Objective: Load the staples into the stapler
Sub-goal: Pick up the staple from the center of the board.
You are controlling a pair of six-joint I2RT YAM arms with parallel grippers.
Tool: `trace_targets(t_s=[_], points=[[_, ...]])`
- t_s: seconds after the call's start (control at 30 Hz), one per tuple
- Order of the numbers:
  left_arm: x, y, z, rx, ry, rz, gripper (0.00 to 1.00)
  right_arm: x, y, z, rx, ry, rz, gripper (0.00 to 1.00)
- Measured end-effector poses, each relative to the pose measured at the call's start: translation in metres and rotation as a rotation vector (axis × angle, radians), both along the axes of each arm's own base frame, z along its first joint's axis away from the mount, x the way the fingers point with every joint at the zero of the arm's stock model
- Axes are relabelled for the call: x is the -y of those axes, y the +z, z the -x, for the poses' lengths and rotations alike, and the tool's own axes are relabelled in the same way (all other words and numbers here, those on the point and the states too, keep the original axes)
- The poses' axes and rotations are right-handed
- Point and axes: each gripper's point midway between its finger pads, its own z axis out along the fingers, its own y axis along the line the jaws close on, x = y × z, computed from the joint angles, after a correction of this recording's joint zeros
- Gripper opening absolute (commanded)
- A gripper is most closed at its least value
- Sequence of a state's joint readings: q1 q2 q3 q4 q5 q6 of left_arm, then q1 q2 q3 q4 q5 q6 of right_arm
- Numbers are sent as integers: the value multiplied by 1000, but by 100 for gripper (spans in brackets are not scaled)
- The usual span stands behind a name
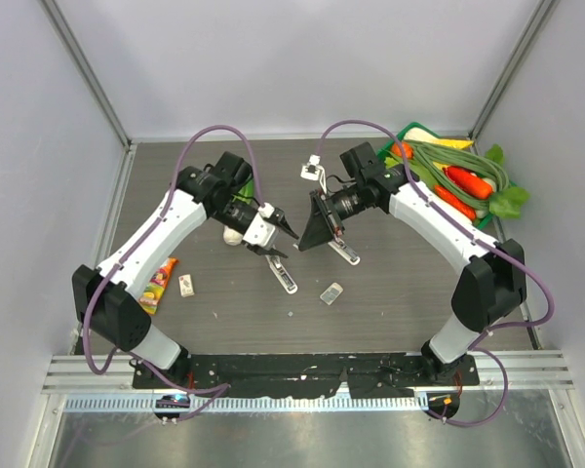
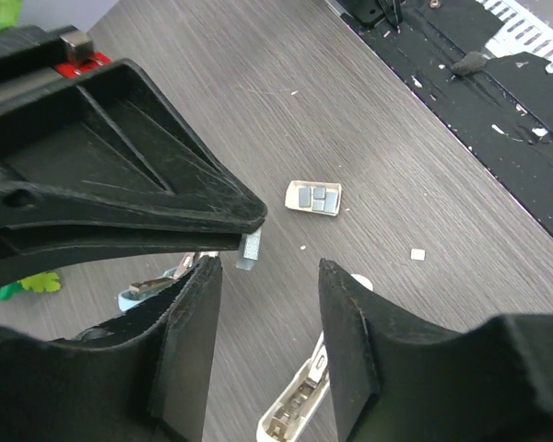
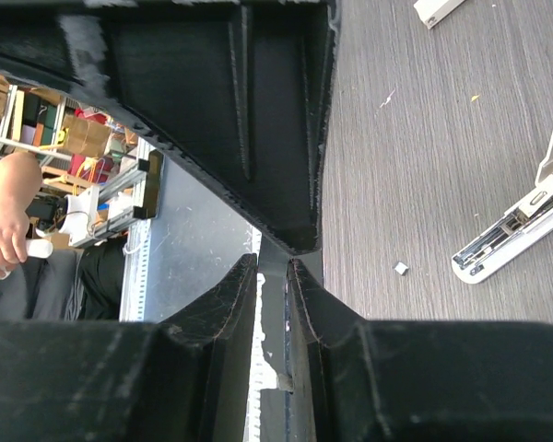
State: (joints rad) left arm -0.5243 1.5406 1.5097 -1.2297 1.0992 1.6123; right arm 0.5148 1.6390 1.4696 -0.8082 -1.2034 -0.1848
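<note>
The white stapler (image 1: 285,276) lies opened on the dark table, its metal channel (image 2: 295,405) facing up; it also shows in the right wrist view (image 3: 516,230). My left gripper (image 1: 273,251) hovers well above it, its jaws (image 2: 269,265) open with nothing between them. From the right, my right gripper (image 1: 331,234) reaches in, shut (image 3: 272,262) on a thin grey strip of staples (image 3: 275,304). The strip's silvery end (image 2: 249,250) hangs beside my left finger's tip. The staples' small box (image 1: 331,292) lies open on the table nearby, with strips inside (image 2: 313,198).
A second stapler lies under the right gripper and shows at the left of the left wrist view (image 2: 152,290). A green basket of vegetables (image 1: 458,180) stands at the back right. A snack packet (image 1: 159,283) and a small box (image 1: 187,285) lie front left.
</note>
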Motion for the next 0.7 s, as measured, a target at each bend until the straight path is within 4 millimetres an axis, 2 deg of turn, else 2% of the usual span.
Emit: trace_targets(t_s=[0.23, 0.7], points=[[5, 3, 0, -9, 2, -3, 48, -1, -5, -1, -19, 2, 1, 25], [11, -1, -2, -14, 16, -24, 32, 1, -8, -4, -71, -20, -6, 25]])
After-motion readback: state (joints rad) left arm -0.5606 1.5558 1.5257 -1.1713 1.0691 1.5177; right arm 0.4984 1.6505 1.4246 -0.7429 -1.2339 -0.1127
